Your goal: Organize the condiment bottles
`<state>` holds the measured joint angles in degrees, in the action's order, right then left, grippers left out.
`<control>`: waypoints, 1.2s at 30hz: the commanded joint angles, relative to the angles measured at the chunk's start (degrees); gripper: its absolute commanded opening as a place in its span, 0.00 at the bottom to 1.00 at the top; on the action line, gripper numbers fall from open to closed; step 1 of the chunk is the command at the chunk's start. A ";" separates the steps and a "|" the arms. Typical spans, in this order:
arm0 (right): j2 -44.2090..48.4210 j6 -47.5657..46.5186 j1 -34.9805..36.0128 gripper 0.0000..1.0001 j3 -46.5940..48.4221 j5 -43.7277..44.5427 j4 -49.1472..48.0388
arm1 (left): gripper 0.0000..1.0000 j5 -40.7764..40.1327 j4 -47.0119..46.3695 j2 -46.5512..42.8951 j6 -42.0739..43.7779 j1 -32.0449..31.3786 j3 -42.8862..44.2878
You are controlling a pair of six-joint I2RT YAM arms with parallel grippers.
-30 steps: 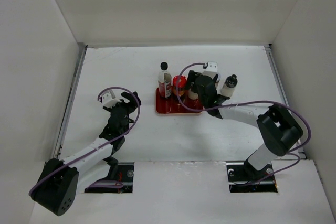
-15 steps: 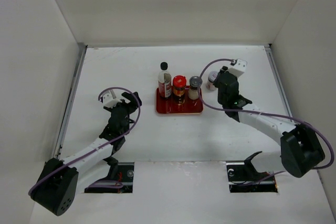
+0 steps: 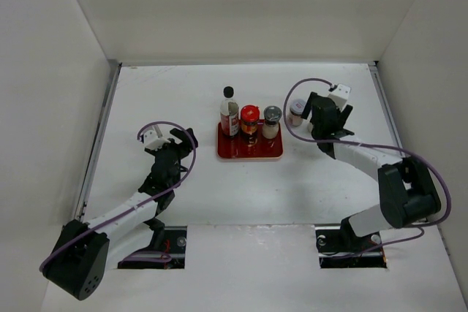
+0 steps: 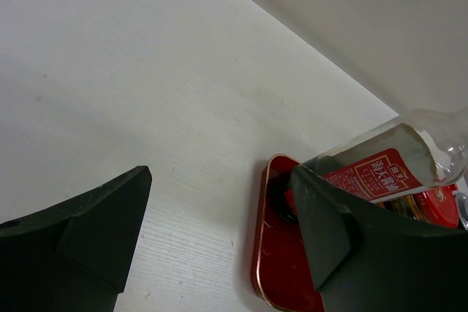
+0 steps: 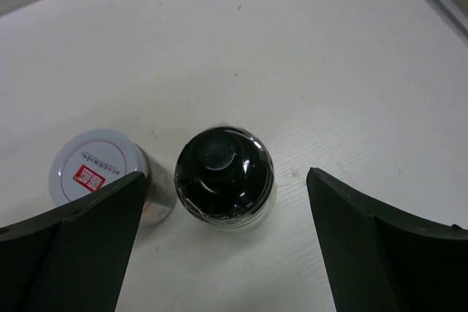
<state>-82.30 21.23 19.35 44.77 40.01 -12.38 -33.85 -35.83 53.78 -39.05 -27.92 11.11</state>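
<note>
Three bottles (image 3: 250,118) stand on the tray (image 3: 248,153); knobbed bottle (image 5: 223,177) and white-lidded jar (image 5: 99,173) sit on the table (image 3: 183,100) beside it. Right jaws gape either side of the knobbed bottle, not touching; left jaws open, empty.

Two white-and-black arms (image 3: 139,206) flank the red tray (image 3: 248,153)
White links, black joints and fingers (image 4: 88,231); a purple cable (image 3: 170,124) loops along each.
</note>
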 commanded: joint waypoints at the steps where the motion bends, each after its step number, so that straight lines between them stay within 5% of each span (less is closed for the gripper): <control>1: -2.77 0.83 -0.68 0.97 4.26 -4.58 0.61 | 0.77 0.62 -3.28 -0.17 -0.33 -0.07 0.14; 5: -5.58 1.26 -1.12 0.91 5.94 -4.32 -0.01 | 0.77 0.45 -3.28 -0.08 -0.33 -0.42 0.31; 17: -7.09 3.81 -1.82 0.54 3.57 0.77 -3.26 | 0.77 0.72 -3.80 0.80 -0.24 -0.42 0.40; 25: 6.43 4.78 3.88 0.52 -3.02 5.87 -3.62 | 0.76 0.98 -4.07 0.89 -0.24 -0.33 0.40; 36: 20.60 3.46 27.07 0.53 -5.49 5.70 5.00 | 0.76 1.33 -3.98 0.45 -0.33 0.20 0.14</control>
<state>-63.02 24.64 41.19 36.64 44.62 -6.11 -32.88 -37.10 54.54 -39.05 -27.90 11.11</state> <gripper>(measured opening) 0.675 0.764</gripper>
